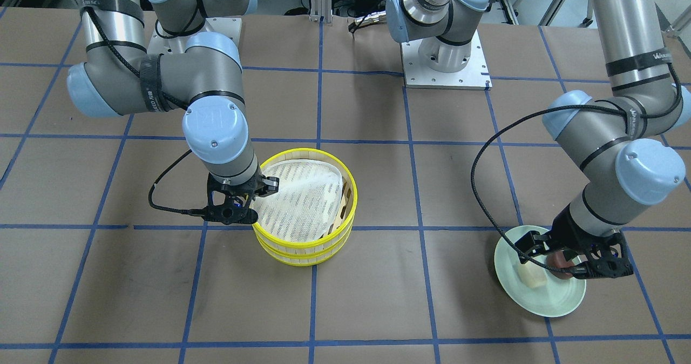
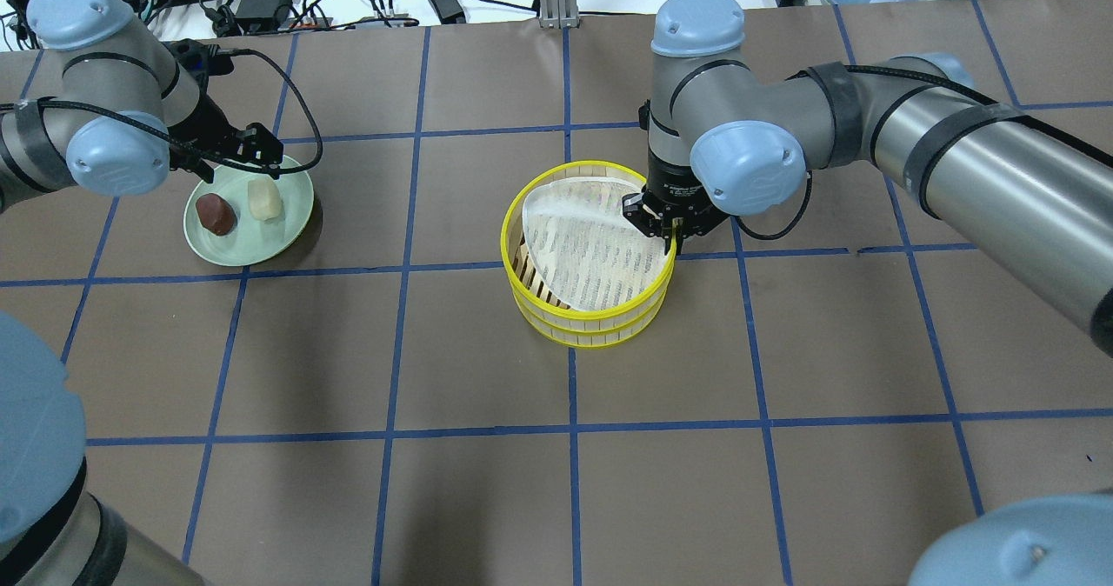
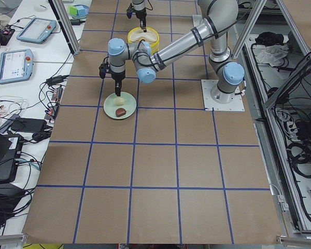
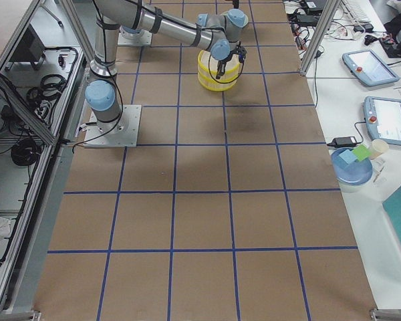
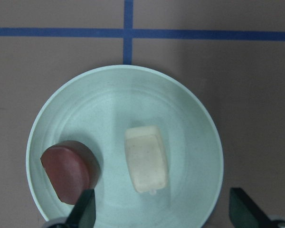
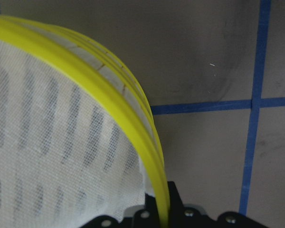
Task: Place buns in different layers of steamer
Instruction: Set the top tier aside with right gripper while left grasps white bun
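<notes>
The steamer is two stacked trays with yellow rims, the top layer (image 2: pixel 556 177) on the lower layer (image 2: pixel 591 336), with a white mesh liner (image 2: pixel 591 251) lying askew in the top one. My right gripper (image 2: pixel 668 231) is shut on the top layer's rim (image 6: pixel 85 61). The cream-white bun (image 5: pixel 146 158) and the reddish-brown bun (image 5: pixel 69 172) lie side by side on a pale green plate (image 5: pixel 133 95). My left gripper (image 5: pixel 164 209) is open just above them.
The plate (image 2: pixel 226 251) sits far to the left of the steamer on the brown table with blue tape lines (image 2: pixel 569 360). Each arm's black cable loops beside its wrist (image 1: pixel 486 191).
</notes>
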`<state>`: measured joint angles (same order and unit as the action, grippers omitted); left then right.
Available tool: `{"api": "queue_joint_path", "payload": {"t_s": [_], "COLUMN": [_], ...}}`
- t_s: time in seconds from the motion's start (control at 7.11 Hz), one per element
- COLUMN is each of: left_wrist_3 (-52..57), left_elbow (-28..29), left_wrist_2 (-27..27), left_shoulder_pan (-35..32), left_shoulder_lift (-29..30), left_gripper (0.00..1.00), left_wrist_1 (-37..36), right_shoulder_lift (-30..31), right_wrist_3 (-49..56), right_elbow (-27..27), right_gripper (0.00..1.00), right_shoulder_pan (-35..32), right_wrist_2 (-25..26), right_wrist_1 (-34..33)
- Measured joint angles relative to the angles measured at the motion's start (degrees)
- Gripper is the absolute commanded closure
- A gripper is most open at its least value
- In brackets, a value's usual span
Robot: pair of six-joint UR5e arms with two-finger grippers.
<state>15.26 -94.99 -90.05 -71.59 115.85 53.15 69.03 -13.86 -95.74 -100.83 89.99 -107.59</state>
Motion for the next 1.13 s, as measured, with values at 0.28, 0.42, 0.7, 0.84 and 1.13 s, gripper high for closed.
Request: {"api": "queue_joint_path", "payload": {"t_s": [0.28, 0.42, 0.7, 0.84, 1.13], "left_wrist_3": [-0.2, -0.2, -0.3, -0.3, -0.1], "left_elbow": [0.3, 0.4, 0.7, 0.9, 0.9], "left_wrist_2": [0.4, 1.0, 3.8, 4.9, 5.8], "left_shoulder_pan": [1.1, 1.2, 1.2, 1.2, 1.2], "left_shoulder_lift": [3.8, 4.8, 5.6, 5.7, 6.5], "left_gripper": [0.00, 0.00, 0.01, 0.01, 0.22], "left_wrist_1": [-3.7, -4.7, -5.3, -5.4, -5.3], "right_shoulder_lift": [1.4, 2.1, 3.5, 4.9, 8.3], "right_wrist_3": [0.0, 0.1, 0.1, 0.2, 3.9], "right_elbow": [0.5, 0.5, 0.8, 1.1, 2.1], "right_gripper": [1.00, 1.00, 1.00, 1.00, 1.00], "right_shoulder_pan": [0.0, 0.0, 0.1, 0.4, 2.5], "right_wrist_2": [0.0, 0.0, -0.9, -1.5, -1.3], "right_wrist_1": [0.3, 0.5, 0.8, 1.9, 7.1]}}
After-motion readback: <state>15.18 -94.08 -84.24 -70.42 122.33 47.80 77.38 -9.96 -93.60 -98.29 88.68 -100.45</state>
